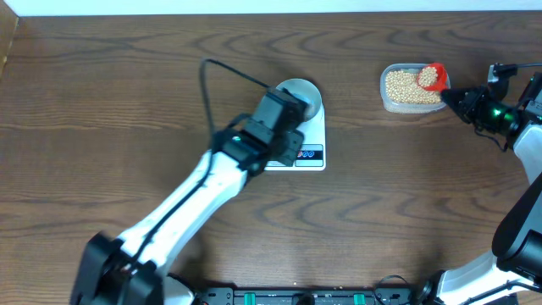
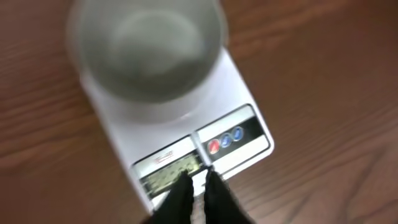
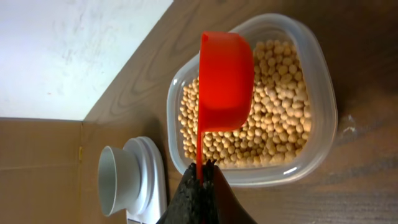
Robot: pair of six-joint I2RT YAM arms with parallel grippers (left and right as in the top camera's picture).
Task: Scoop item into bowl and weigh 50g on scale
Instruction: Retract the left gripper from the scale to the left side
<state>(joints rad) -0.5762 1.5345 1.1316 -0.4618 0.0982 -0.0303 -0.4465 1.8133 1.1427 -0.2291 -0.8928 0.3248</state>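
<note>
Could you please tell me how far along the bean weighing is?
Done: the empty bowl sits on the scale. In hand: the right hand grips the red scoop over the beans in the clear tub, while the left hand is at the scale's display. Left: carrying beans to the bowl and reaching 50g; the reading is too blurred to tell.

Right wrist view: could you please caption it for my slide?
Right tool holds red scoop above clear tub of beans.
</note>
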